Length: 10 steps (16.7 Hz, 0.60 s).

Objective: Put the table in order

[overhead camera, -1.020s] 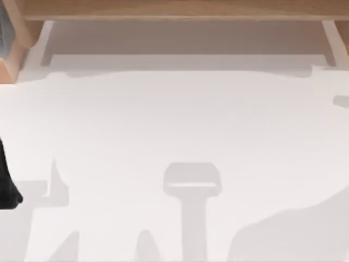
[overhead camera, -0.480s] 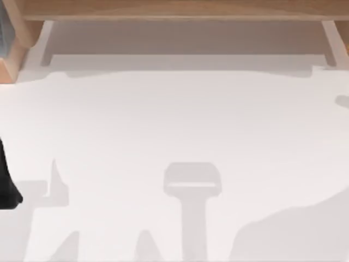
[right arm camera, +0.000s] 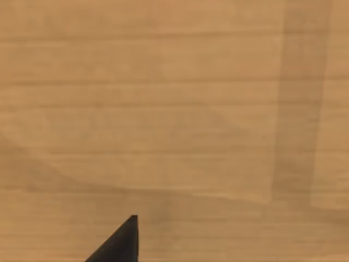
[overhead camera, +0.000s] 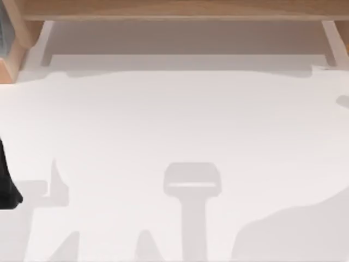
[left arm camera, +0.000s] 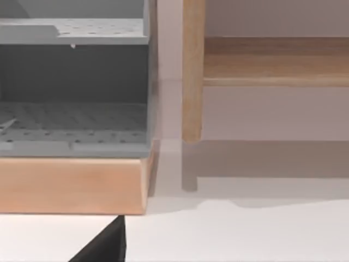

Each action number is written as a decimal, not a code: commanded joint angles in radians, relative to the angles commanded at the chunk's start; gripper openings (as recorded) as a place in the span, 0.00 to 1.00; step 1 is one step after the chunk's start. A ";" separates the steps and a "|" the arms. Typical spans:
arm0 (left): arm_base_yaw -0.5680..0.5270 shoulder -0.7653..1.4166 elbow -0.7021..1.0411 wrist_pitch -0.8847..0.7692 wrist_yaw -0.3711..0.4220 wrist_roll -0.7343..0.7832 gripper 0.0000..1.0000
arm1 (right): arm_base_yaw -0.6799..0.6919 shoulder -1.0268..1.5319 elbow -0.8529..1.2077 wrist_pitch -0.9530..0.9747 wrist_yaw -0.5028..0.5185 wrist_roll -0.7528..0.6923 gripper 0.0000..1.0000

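Top view: the large, flat, plain white matte tabletop [overhead camera: 180,120] takes up nearly the whole picture, running from the left side to the right side and down to the near edge. Nothing but soft grey shadows [overhead camera: 192,185] lies on its surface, with a hammer-like one near the middle of the near edge, a broad one at the lower right and some jagged ones at the lower left. Along the far edge stands a light-brown wooden frame [overhead camera: 180,10], its long rail spanning the width and casting a band of shade onto the white surface. At the far left corner sits a light-brown wooden box [overhead camera: 16,52] with a grey inside.

The black left arm [overhead camera: 6,185] shows at the left side of the tabletop, a little toward the near edge, above the white surface.

Left wrist view: a black wedge of the left gripper [left arm camera: 106,246] pokes in over the tabletop [left arm camera: 234,234] — whether its jaws are open or closed I cannot tell. Beyond it the wooden box [left arm camera: 71,185] rests on the white surface, holding a grey perforated rack [left arm camera: 73,123] with two tiers. Just beside the box hangs a round light-brown wooden post [left arm camera: 192,71] of the frame, and a wooden shelf board [left arm camera: 272,63] runs off from it.

Right wrist view: a black wedge of the right gripper [right arm camera: 117,244] shows against a light-brown wooden board [right arm camera: 174,109] with faint horizontal grain — the state of its jaws I cannot tell either.
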 joint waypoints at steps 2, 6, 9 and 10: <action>0.000 0.000 0.000 0.000 0.000 0.000 1.00 | 0.003 -0.009 -0.007 -0.008 0.002 0.009 1.00; 0.000 0.000 0.000 0.000 0.000 0.000 1.00 | 0.038 -0.142 -0.087 -0.130 0.034 0.143 1.00; 0.000 0.000 0.000 0.000 0.000 0.000 1.00 | 0.078 -0.343 -0.125 -0.259 0.078 0.331 1.00; 0.000 0.000 0.000 0.000 0.000 0.000 1.00 | 0.093 -0.428 -0.131 -0.298 0.095 0.395 1.00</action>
